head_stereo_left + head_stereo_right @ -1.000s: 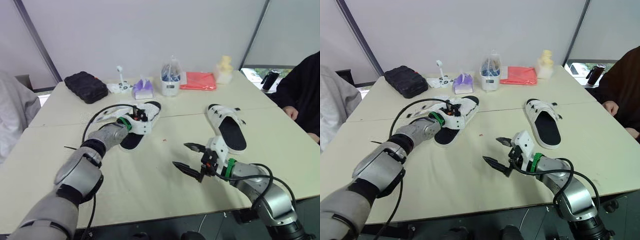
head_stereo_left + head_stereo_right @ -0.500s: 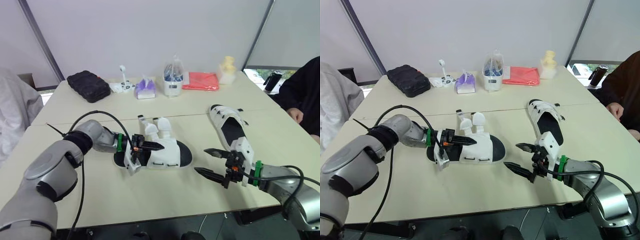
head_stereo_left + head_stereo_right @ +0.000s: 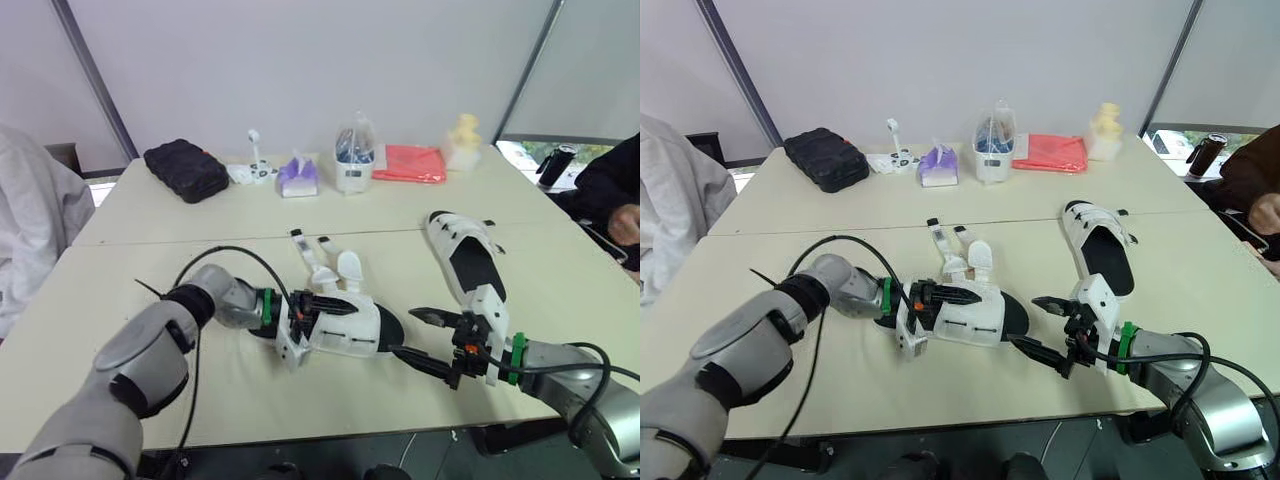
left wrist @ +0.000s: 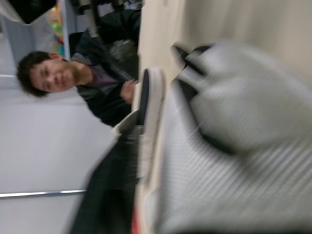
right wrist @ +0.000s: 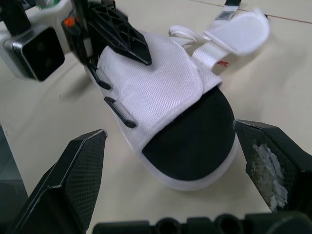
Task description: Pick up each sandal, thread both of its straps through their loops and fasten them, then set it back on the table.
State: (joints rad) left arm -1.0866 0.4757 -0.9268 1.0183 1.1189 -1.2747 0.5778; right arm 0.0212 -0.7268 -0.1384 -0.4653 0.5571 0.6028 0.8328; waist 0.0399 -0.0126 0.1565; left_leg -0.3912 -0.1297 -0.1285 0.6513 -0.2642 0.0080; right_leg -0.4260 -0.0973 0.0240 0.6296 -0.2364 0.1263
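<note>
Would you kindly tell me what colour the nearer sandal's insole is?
Black: the sandal has a black insole, clearest in the right wrist view.

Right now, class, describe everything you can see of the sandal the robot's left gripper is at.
The sandal is white with a mesh-like fabric upper, white sole and black footbed. It lies sole-down on the table, toe toward the open right gripper, whose fingers flank the toe. Its two straps are unfastened, splayed away from the robot. The left gripper is opening at its upper.
</note>
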